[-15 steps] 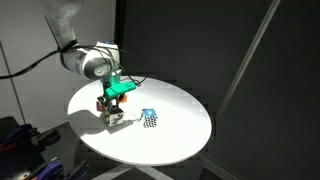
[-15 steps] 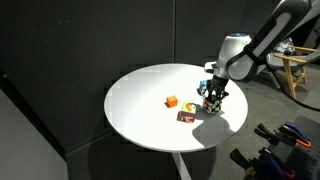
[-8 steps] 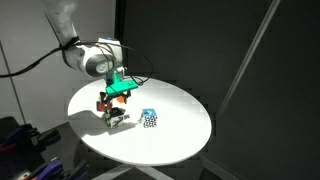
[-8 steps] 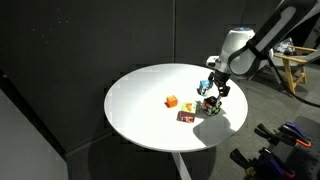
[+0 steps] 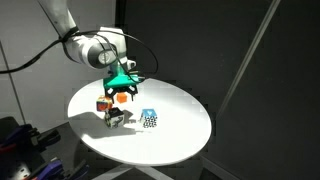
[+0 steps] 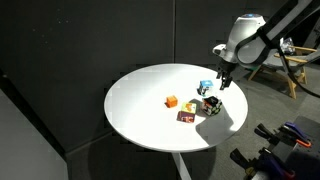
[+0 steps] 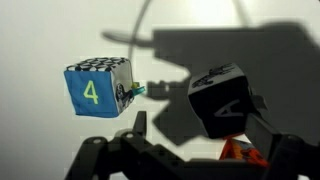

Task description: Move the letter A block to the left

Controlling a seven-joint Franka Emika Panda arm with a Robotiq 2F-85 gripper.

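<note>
While your gripper (image 5: pixel 121 90) is hovering clear above the round table (image 5: pixel 185 135), jaws spread and carrying nothing, the letter A block (image 7: pixel 225 100) is sitting free on the tabletop; in the wrist view it is lying at 3 o'clock of the blue number 4 cube (image 7: pixel 95 90), apart from it; you are probably looking at a finished placement, with only the retreat remaining, though a grasp not yet made would be fitting too.

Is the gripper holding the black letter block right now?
No, in the wrist view the letter A block rests on the table, with the fingers spread apart and not touching it.
</note>
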